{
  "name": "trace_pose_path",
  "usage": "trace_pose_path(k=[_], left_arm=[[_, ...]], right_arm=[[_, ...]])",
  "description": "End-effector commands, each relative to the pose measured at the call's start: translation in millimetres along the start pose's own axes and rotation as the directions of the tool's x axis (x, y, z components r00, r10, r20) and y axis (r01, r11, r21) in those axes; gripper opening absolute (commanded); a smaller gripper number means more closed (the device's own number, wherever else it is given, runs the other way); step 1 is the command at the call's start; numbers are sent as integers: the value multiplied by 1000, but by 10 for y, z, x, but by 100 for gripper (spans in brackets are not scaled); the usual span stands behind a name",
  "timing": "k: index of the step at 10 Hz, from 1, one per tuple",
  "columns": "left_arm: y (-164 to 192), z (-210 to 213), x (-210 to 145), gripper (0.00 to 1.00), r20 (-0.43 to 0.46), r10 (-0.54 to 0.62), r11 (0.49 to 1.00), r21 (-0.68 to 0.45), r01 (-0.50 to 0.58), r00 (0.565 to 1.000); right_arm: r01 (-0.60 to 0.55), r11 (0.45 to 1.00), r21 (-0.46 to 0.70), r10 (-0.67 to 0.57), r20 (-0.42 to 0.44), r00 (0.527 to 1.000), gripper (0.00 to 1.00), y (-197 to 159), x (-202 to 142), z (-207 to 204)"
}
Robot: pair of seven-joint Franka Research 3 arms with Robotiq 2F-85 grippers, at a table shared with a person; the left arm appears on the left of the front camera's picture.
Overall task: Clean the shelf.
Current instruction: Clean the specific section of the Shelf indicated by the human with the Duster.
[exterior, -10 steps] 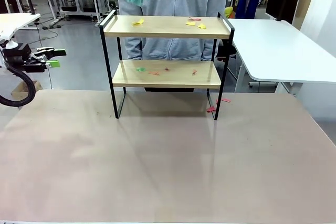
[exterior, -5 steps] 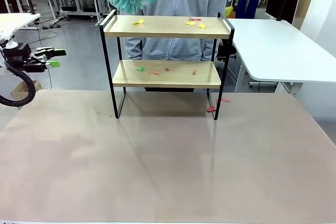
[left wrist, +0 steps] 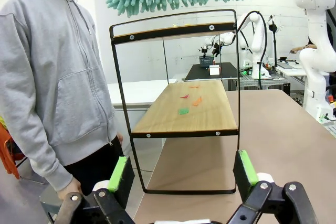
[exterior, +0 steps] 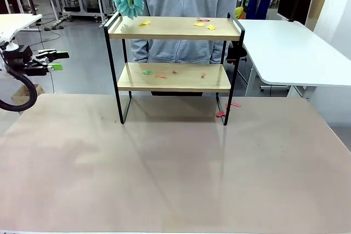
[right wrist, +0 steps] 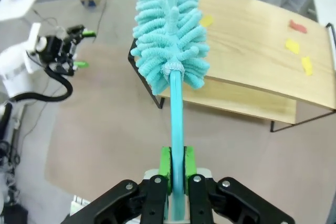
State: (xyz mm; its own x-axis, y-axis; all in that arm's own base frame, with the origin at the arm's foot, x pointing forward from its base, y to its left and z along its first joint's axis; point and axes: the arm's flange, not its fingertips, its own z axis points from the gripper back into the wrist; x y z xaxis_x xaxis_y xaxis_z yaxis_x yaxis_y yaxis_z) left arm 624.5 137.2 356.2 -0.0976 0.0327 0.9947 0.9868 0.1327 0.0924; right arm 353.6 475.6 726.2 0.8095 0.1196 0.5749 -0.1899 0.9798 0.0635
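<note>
1. The shelf stands on the table, at its far side, before a person.
2. The right gripper pinches the handle of a teal duster, above the shelf's left end.
3. The left gripper is spread wide and holds nothing.

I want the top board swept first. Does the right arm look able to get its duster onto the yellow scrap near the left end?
Probably yes: the right gripper holds the duster just above the shelf's left end, near the yellow scrap, with nothing between them.
</note>
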Motion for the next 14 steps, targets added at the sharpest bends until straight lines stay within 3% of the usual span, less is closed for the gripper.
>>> trace_pose_path(k=[1, 8, 11, 12, 14], left_arm=[[-11, -1, 26, 100, 3, -5, 1000, -3, 5, 1000], [-11, -1, 26, 100, 3, -5, 1000, -3, 5, 1000], [-11, -1, 26, 100, 3, -5, 1000, -3, 5, 1000], [-11, -1, 26, 100, 3, -5, 1000, -3, 5, 1000], [-11, -1, 26, 100, 3, -5, 1000, -3, 5, 1000]], right_arm=[[69, 997, -46, -69, 15, 998, 13, 269, 148, 68], [74, 994, -81, -81, -84, 993, 13, 354, 143, -333], [61, 998, -30, -64, -148, 987, 13, 351, 118, -405], [47, 996, -73, -54, -99, 994, 13, 279, 47, -495], [47, 996, -73, -54, -99, 994, 13, 279, 47, -495]])
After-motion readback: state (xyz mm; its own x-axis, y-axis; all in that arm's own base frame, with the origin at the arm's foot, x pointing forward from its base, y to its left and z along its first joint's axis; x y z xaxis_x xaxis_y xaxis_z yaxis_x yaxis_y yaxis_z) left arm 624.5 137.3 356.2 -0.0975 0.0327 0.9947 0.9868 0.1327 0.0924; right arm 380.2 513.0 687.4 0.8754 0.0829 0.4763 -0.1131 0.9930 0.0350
